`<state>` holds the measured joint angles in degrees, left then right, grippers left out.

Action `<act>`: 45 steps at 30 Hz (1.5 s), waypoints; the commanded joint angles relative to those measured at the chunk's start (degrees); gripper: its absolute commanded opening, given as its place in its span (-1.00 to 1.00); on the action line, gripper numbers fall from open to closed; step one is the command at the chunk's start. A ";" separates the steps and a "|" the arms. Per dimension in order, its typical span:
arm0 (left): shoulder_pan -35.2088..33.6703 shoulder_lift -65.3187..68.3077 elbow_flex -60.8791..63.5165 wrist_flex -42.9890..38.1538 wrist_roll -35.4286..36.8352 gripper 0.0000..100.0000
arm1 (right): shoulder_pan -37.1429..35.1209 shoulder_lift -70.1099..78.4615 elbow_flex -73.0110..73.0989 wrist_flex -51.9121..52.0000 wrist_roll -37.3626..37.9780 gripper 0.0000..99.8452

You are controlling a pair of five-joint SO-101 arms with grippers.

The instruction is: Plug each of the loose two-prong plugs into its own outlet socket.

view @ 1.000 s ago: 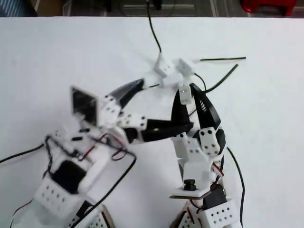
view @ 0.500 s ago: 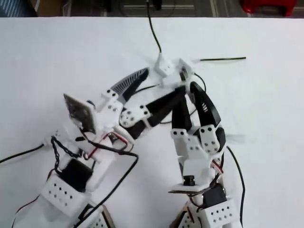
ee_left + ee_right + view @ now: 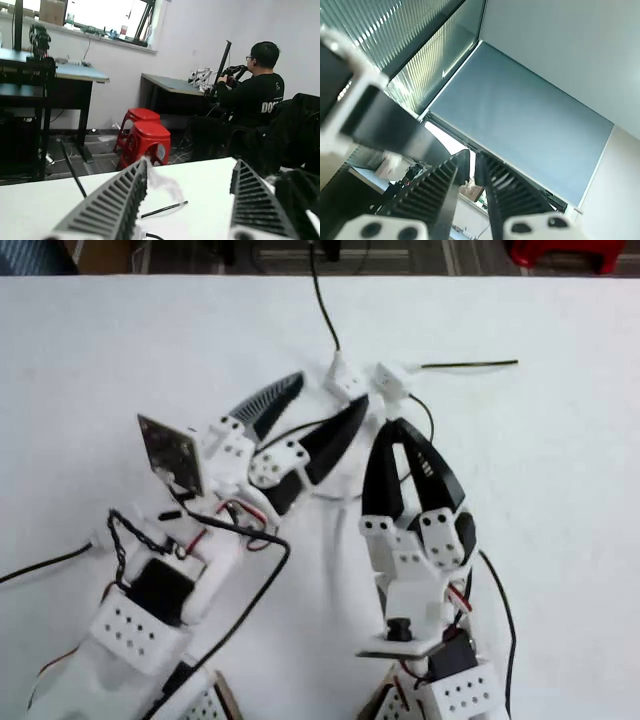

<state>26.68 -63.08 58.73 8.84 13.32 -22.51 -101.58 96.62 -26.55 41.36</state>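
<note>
Grasping is judged in hand: left gripper (image 3: 331,389) spread wide near a small white plastic plug (image 3: 345,380), right gripper (image 3: 400,424) nearly closed, empty. Closing around the plug is required.

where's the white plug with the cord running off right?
High view: the plug lies on the table just beyond the right gripper, with the other white connector beside it on the left.
</note>
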 commanded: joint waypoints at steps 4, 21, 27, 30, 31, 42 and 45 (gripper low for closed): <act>-6.73 -13.05 -1.93 11.34 0.70 -0.47 | 4.97 -0.84 0.26 6.55 0.00 -0.96; -40.31 7.08 1.49 20.57 5.89 -0.47 | 4.70 -0.40 -4.22 44.97 -12.66 -0.80; -44.44 13.58 1.76 25.67 6.24 -0.47 | -5.14 -0.22 -11.08 56.40 -19.60 -0.79; -44.18 17.80 1.76 25.67 6.24 -0.47 | -9.80 2.33 -13.01 57.80 -20.22 -0.79; -44.09 19.21 1.76 25.58 6.24 -0.47 | -10.77 4.35 -13.63 57.80 -20.22 -0.79; -44.09 28.09 8.70 5.27 6.42 -0.47 | -12.70 51.74 -41.32 60.44 -24.79 -0.79; -44.09 28.09 10.46 1.32 6.51 -0.47 | -15.25 63.96 -49.49 64.40 -24.79 -0.79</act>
<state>-17.27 -35.21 68.92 14.46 19.47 -35.08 -53.93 59.78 33.76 17.10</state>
